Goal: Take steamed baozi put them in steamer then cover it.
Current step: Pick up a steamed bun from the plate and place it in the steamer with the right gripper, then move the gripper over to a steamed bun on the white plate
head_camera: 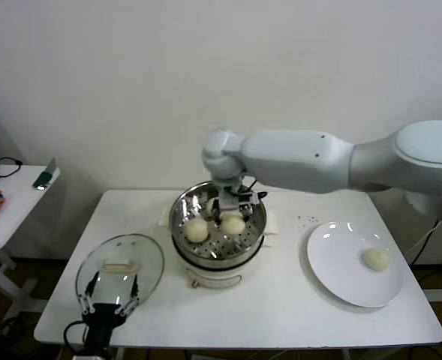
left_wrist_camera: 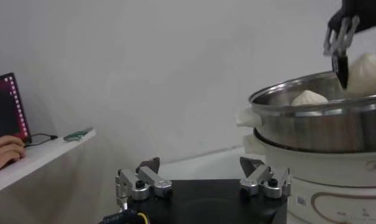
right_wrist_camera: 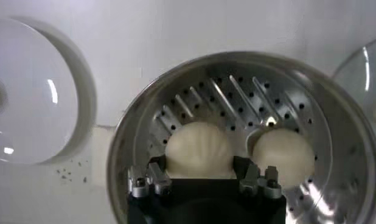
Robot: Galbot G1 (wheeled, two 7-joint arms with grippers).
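**Three baozi in the steamer, one on the plate**

Three steamed baozi are in the steamer, which stands at the middle of the worktop. The right hand hangs inside the pot over the bun nearest the right edge; in the right wrist view its fingers sit spread on either side of that bun, and I cannot tell whether they press on it. A fourth bun rests on the white plate near the right edge. The cover lies flat toward the front left corner. The left hand hovers at the cover's front rim, fingers apart and empty. No lettering on the steamer's base can be read.
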